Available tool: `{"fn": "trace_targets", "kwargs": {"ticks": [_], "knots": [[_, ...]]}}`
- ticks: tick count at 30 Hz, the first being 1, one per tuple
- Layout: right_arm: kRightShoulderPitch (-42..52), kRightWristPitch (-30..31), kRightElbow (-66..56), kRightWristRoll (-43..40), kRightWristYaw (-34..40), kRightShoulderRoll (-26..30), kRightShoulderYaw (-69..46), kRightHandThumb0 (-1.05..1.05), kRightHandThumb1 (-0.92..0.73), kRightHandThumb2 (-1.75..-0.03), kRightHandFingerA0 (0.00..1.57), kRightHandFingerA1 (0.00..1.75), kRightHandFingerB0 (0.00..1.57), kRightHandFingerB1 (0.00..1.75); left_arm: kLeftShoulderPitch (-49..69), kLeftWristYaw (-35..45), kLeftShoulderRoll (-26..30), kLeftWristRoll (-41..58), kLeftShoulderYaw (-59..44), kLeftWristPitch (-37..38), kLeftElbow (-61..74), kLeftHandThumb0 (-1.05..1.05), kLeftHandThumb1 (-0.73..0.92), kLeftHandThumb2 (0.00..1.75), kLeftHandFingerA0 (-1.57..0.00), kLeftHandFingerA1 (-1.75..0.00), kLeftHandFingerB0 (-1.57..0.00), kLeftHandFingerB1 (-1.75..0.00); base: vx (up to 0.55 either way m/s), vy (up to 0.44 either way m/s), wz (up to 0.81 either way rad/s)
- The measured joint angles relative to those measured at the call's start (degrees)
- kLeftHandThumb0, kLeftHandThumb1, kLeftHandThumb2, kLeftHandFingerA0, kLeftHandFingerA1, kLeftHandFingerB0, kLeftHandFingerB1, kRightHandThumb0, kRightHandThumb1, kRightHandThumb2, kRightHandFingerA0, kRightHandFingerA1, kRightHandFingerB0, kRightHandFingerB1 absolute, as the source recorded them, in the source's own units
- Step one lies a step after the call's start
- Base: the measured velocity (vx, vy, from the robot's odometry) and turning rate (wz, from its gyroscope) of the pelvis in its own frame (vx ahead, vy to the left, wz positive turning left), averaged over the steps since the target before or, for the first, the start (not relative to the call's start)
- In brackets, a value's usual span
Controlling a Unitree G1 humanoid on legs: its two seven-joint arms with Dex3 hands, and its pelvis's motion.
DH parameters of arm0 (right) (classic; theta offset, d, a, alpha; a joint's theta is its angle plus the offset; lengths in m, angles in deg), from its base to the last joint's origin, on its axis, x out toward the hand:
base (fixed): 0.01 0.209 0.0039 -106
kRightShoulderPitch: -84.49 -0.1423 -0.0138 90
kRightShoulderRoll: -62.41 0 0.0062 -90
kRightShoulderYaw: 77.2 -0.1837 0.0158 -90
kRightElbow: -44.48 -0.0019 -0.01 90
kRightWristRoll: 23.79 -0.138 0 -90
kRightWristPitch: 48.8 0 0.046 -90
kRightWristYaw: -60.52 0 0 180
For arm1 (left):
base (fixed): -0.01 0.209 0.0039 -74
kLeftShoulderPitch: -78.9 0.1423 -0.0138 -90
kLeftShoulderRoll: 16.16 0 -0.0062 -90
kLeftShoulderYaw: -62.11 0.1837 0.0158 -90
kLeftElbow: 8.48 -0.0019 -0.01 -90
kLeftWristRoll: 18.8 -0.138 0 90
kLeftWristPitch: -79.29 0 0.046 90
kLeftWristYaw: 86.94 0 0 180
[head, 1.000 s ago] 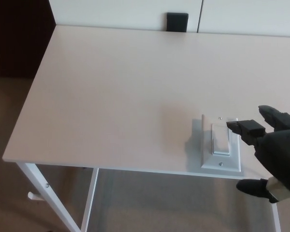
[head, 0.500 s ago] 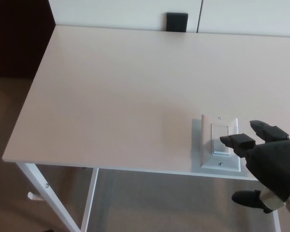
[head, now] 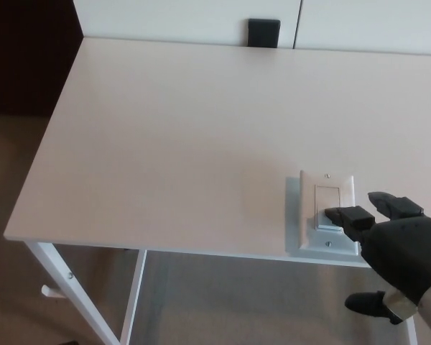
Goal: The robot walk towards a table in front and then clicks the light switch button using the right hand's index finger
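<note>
The right hand [head: 402, 248] comes in at the lower right of the frame. Its fingers are spread apart and it holds nothing. One finger [head: 350, 215] sticks out toward picture left, and its tip lies on the bottom part of the light switch button [head: 328, 207]. The button sits in a white plate [head: 327, 214] that lies flat on the table [head: 187, 129], near the table's front edge, at the lower right of the frame. The left hand does not show.

The walk looks done, since the table is right in front. The step now looks like the click itself. Next, the finger likely has to push down on the button until it tips, without sliding off.
</note>
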Motion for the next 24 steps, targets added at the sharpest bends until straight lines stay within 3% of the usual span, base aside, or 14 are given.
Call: {"fn": "trace_targets", "kwargs": {"ticks": [7,24], "knots": [[0.0,0.4,0.9,0.8,0.8,0.0,1.3,-0.74,-0.45,-0.87,0.00,0.20,0.13,0.37,-0.2,-0.1,0.1,-0.6,0.1,0.1,0.1,-0.32,0.49,0.54,-0.59,-0.43,-0.53,-0.37,0.00,0.000,0.00],[4.3,1.4,-0.1,3.0,3.9,0.2,4.8,-0.82,-0.51,-0.86,0.00,0.11,0.14,0.33,-1.0,-0.2,0.5,-1.6,0.4,0.2,0.4,-0.33,0.49,0.55,-0.60,-0.43,-0.52,-0.37,0.00,0.000,0.00]]}}
